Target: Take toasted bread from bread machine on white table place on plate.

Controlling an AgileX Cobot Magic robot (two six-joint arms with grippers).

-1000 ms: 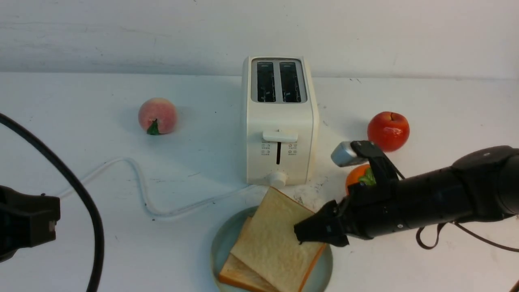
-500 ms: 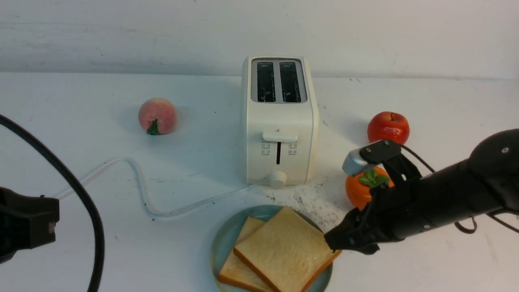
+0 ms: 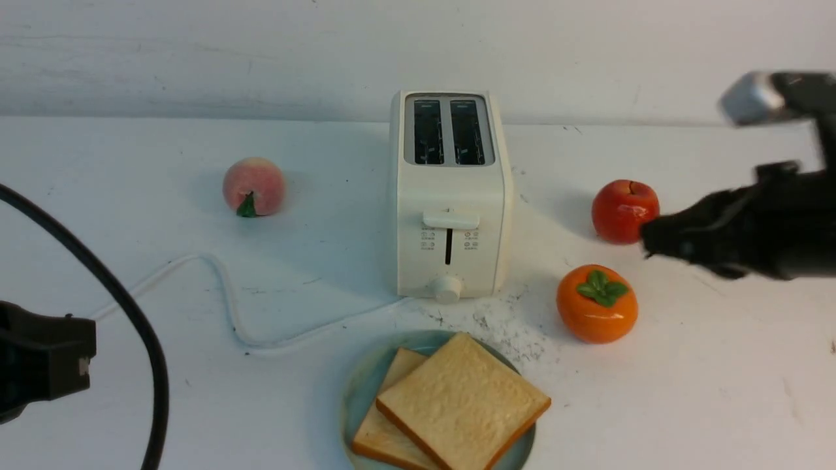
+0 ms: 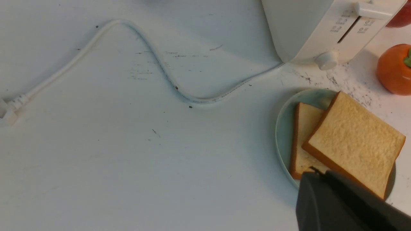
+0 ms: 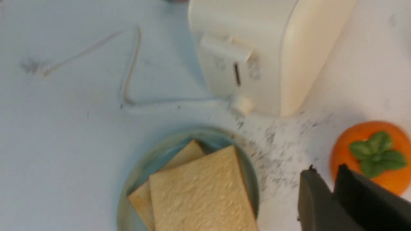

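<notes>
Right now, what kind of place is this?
Probably a lab bench staged as a kitchen: toaster and plate of toast on a scuffed white table, blank wall behind, glossy prop-like persimmon.

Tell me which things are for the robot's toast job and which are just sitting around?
For the job:
- toasted bread, two slices
- plate
- bread machine
- white table

Just lying about:
- peach
- red apple
- orange fruit
</notes>
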